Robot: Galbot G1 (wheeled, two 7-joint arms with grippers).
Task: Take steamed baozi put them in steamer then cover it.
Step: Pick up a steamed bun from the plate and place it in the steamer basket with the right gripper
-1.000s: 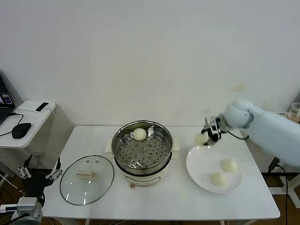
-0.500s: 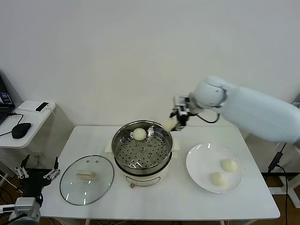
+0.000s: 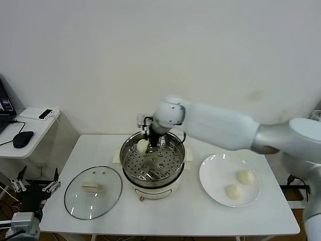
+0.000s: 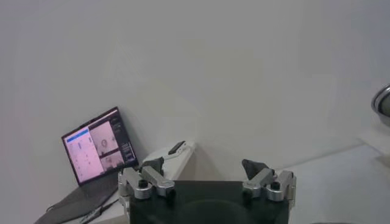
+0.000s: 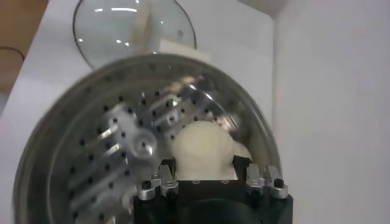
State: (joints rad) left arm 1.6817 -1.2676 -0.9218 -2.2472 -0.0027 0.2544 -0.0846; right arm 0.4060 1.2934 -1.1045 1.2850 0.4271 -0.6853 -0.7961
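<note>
Cream-white round bun (image 3: 143,145) is pinched in the right hand (image 3: 149,143) over the shiny steel steamer pot (image 3: 152,158), so I'd guess half done: two buns (image 3: 239,184) wait on the white plate (image 3: 213,173), glass lid (image 3: 93,192) rests on the table (image 3: 185,211), left hand (image 4: 207,182) idles open.

Centre frame, the white surface (image 3: 195,211) spreads wide, a white plate (image 3: 216,175) sitting at its right. Far left, a side desk (image 3: 30,128) carries a black mouse (image 3: 22,139) and a laptop (image 3: 6,108), its screen lit, clipped by the left edge.
</note>
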